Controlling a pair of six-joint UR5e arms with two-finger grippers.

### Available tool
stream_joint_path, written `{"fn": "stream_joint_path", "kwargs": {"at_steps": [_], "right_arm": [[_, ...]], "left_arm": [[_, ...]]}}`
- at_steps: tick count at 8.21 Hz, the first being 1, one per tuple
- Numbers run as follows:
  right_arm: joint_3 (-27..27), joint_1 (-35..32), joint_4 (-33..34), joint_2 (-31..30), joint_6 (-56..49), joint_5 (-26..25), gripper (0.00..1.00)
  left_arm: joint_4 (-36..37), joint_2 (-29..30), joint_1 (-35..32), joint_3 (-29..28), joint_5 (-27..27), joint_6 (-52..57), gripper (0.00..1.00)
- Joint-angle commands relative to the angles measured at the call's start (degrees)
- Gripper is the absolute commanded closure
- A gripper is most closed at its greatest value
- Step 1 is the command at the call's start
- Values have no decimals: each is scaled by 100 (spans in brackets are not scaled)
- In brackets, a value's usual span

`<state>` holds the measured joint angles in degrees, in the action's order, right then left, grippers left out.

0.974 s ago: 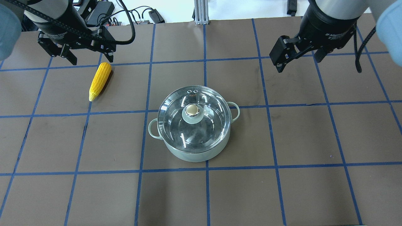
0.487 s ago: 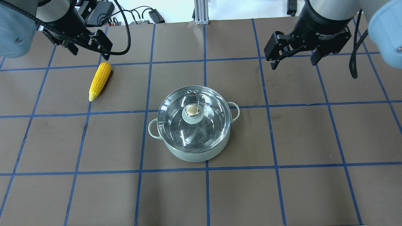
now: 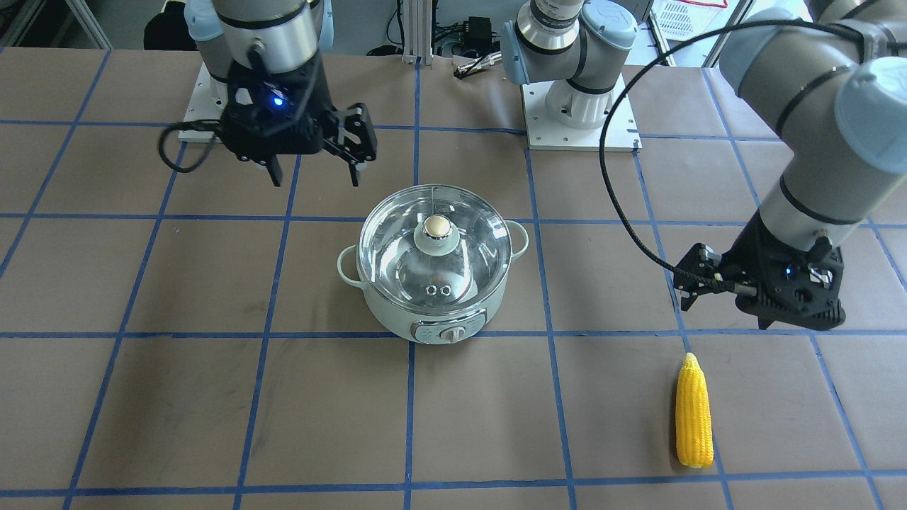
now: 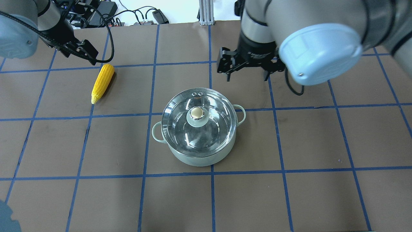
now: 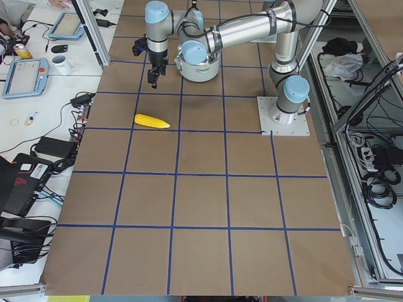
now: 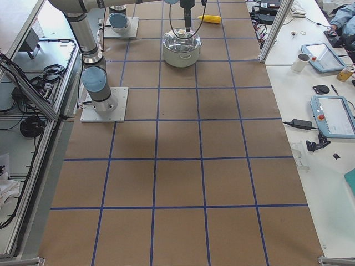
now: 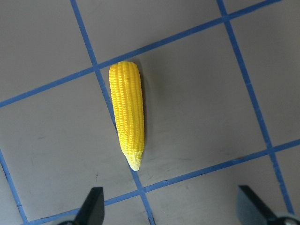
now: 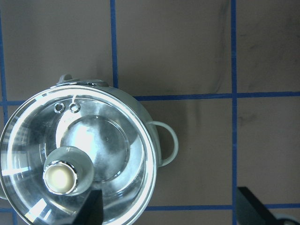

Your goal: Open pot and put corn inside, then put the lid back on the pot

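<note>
Brown gridded table (image 4: pixel 305 138): pot (image 4: pixel 199 159) at centre, lid (image 4: pixel 209 132) on; corn (image 4: pixel 102 83) upper left beside the left gripper (image 7: pixel 171 206); right gripper (image 4: pixel 247 76) upper centre; both stand spread apart.

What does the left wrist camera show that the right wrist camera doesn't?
Only the left wrist view shows the corn, lying flat and untouched, clear of the open left gripper. Only the right wrist view shows the pot with the lid seated on it, its beige knob near one finger of the open right gripper. Both show the brown table crossed by blue tape lines.
</note>
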<state>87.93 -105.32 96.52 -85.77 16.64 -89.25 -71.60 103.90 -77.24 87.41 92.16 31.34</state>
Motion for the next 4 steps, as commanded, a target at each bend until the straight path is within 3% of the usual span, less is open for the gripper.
{"fn": "stream_joint_path", "kwargs": {"at_steps": [1, 4], "right_arm": [[5, -1075, 700, 850, 1042, -416, 0], [66, -1315, 946, 1221, 1728, -365, 0]], "left_arm": [[242, 682, 323, 4, -23, 530, 0], [1145, 1534, 385, -4, -14, 862, 0]]}}
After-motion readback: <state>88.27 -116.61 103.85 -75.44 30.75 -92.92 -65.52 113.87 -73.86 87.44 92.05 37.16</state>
